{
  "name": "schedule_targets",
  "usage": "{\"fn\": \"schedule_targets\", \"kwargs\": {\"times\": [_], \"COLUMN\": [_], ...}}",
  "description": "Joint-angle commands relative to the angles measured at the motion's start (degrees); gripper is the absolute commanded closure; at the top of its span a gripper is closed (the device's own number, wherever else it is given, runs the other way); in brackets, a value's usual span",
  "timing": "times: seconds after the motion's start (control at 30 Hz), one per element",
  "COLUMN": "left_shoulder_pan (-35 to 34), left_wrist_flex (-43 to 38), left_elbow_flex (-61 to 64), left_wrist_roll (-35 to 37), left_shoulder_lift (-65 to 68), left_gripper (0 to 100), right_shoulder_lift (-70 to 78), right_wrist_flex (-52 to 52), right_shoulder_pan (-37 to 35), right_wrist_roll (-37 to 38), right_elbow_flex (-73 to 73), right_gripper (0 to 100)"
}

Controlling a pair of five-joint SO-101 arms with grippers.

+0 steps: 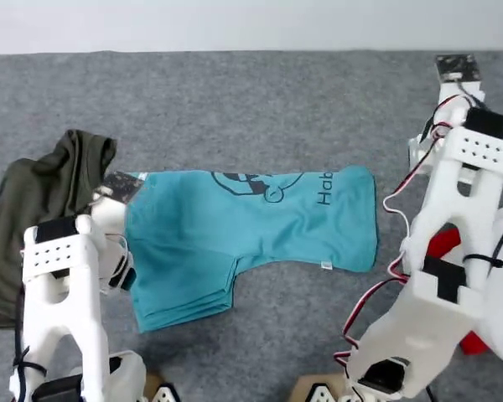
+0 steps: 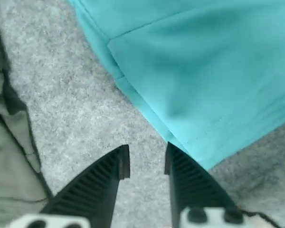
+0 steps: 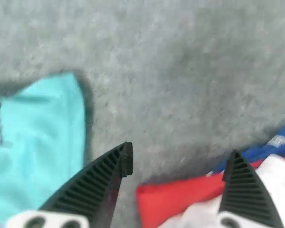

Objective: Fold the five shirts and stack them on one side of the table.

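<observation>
A teal shirt (image 1: 260,222) lies partly folded across the middle of the grey felt table, print side up. An olive shirt (image 1: 42,201) is bunched at the table's left edge. My left gripper (image 2: 146,159) hangs just above the felt at the teal shirt's (image 2: 194,71) left hem, fingers a little apart with nothing between them; the olive shirt (image 2: 9,156) lies beside it. My right gripper (image 3: 180,161) stands open over bare felt between the teal shirt's (image 3: 38,142) right end and a red, white and blue shirt pile (image 3: 190,199). In the high view the left arm (image 1: 67,268) stands at the left and the right arm (image 1: 453,218) at the right.
The red, white and blue pile (image 1: 478,276) sits at the table's right edge, mostly hidden behind the right arm. Bare grey felt (image 1: 235,109) stretches along the far side of the table up to a white wall.
</observation>
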Motion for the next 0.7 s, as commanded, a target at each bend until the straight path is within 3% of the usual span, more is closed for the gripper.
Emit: {"fn": "schedule_targets", "kwargs": {"times": [0.0,0.13,0.3,0.47,0.67], "left_shoulder_pan": [-5.9,-13.4,-26.1,-36.5,-42.1], "left_wrist_flex": [1.1,6.2,7.8,3.1,-5.8], "left_elbow_flex": [-7.1,-15.3,-21.1,-20.0,-12.1], "left_wrist_roll": [4.9,6.2,7.7,7.0,2.5], "left_shoulder_lift": [-1.7,-1.6,-1.5,-1.1,-1.1], "left_gripper": [95,98,98,98,97], "right_shoulder_lift": [-5.5,-7.5,-12.1,-15.8,-16.0], "right_wrist_flex": [8.5,15.7,19.3,19.2,18.9], "right_shoulder_pan": [-5.1,-10.2,-17.8,-29.1,-45.1], "right_wrist_roll": [-0.3,1.8,14.1,20.1,26.1], "right_elbow_flex": [-3.0,-3.0,-0.8,5.2,13.9], "right_gripper": [68.8,69.0,79.7,80.9,80.7]}}
